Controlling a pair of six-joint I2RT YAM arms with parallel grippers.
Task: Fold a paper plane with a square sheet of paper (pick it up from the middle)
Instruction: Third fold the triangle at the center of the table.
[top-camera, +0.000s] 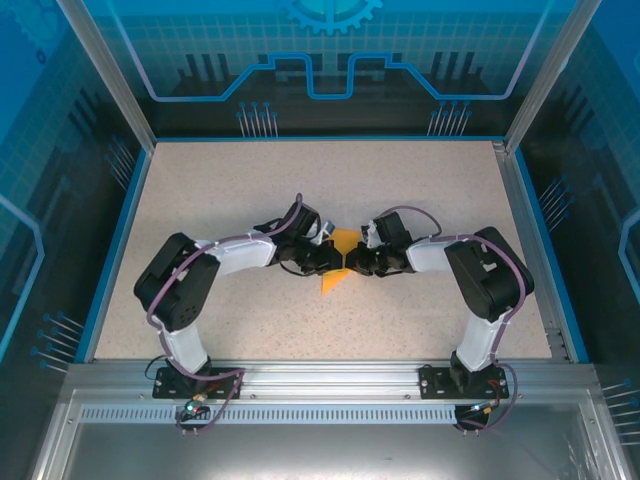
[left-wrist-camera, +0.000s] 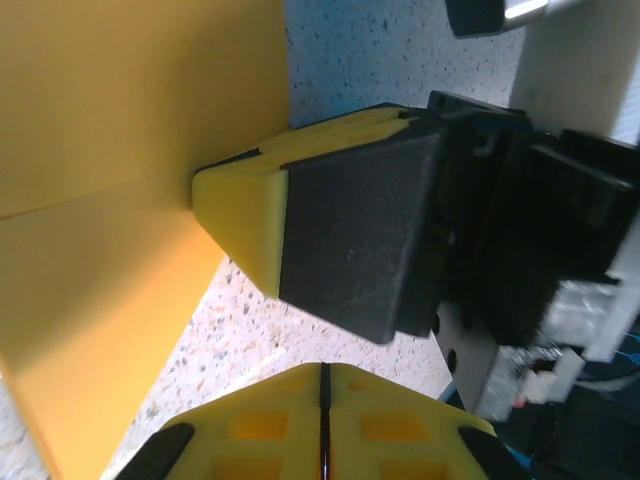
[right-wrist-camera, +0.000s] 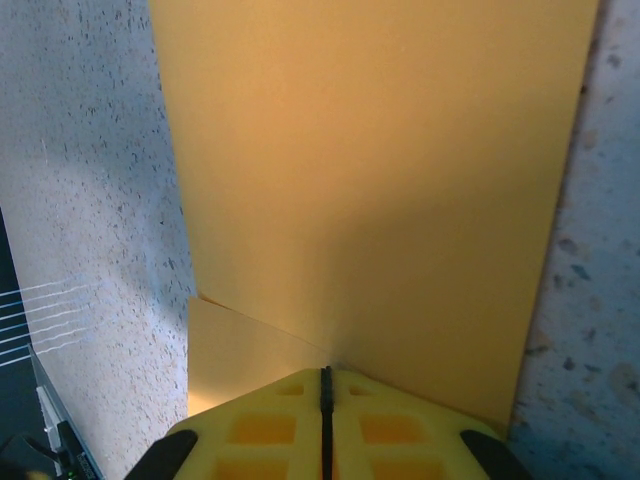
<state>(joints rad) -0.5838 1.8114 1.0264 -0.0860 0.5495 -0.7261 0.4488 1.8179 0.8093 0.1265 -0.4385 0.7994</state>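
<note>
– Speckled table (top-camera: 250, 180) inside the blue-walled cell is carrying the work, and you are meeting both arms at its middle

– Where is the square sheet of paper (right-wrist-camera: 370, 180) sitting?

– It is lying at the middle of the table between your two arms, bent along a crease, with part of it lifting off the surface

– And the grippers?

– Your right gripper (right-wrist-camera: 325, 390) is pinching the sheet at that crease, jaws pressed together on the paper. Your left gripper (left-wrist-camera: 323, 400) is hovering just beside it on the left, jaws pressed together too, with no paper showing between them

– Which step is this?

– You are working an early fold, I judge; no dart shape is showing. The next move is calling for the left jaws to part and take a free edge while the right is anchoring the crease, moving gently because thin paper is prone to skewing
</note>
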